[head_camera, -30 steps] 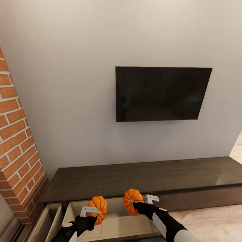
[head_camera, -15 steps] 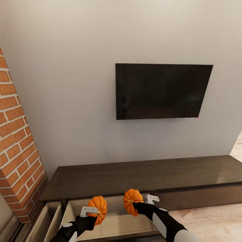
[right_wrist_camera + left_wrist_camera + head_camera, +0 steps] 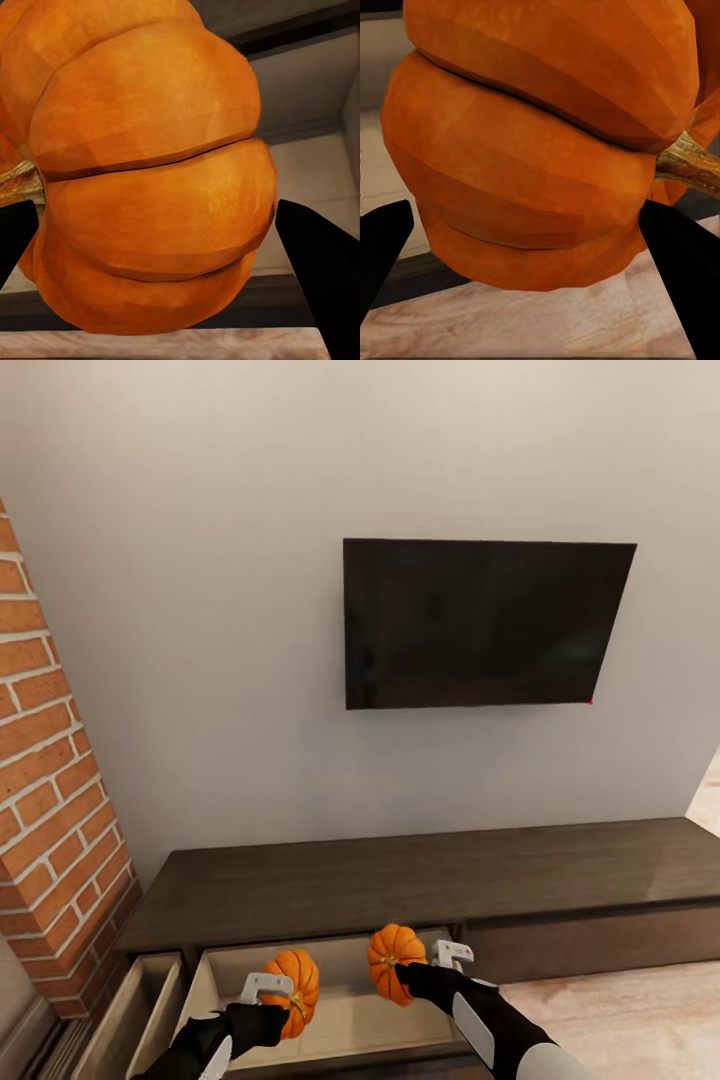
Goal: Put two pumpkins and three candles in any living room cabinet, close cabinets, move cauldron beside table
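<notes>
Pumpkins in both grippers: your left gripper [image 3: 268, 998] pinches one pumpkin [image 3: 295, 978] and your right gripper [image 3: 420, 966] the other pumpkin [image 3: 393, 958], both held above the open drawer [image 3: 340, 1015] of the cabinet [image 3: 430, 885]. Neither pumpkin is in yet, so you likely face the release, candles, closing and cauldron.

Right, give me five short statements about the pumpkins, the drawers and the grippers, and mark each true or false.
1. Each gripper holds a ribbed orange pumpkin: left gripper holds the left pumpkin, right gripper holds the right pumpkin. True.
2. Both pumpkins already lie on the drawer bottom. False: they are held above the open pale-wood drawer.
3. The long dark brown wooden cabinet has all drawers shut. False: two stand open at its left end.
4. The black wall-mounted TV hangs above the cabinet. True.
5. A brick wall stands to the right. False: to the left.
</notes>
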